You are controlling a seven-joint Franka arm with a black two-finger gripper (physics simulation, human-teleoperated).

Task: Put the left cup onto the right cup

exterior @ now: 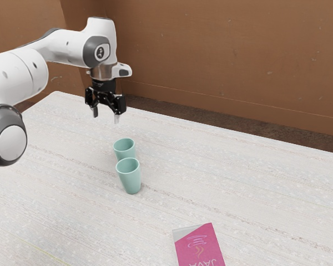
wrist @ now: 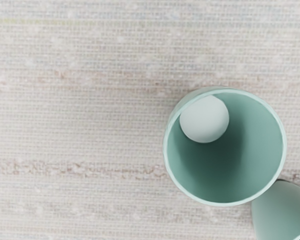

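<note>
The pale table (exterior: 255, 183) ends in view behind the white arm (exterior: 22, 66), with wide bare surface all around the gripper (exterior: 106, 115). A pink packet (exterior: 198, 246), well away from the gripper, is cut off at the frame's edge. The farther cup (exterior: 124, 148) (wrist: 230, 160) stands upright below the gripper. The nearer cup (exterior: 128, 174) (wrist: 280, 210) stands close in front of it, clipped in the wrist view; whether they touch is unclear. The gripper's fingers hang apart in the air, gripping nothing.
</note>
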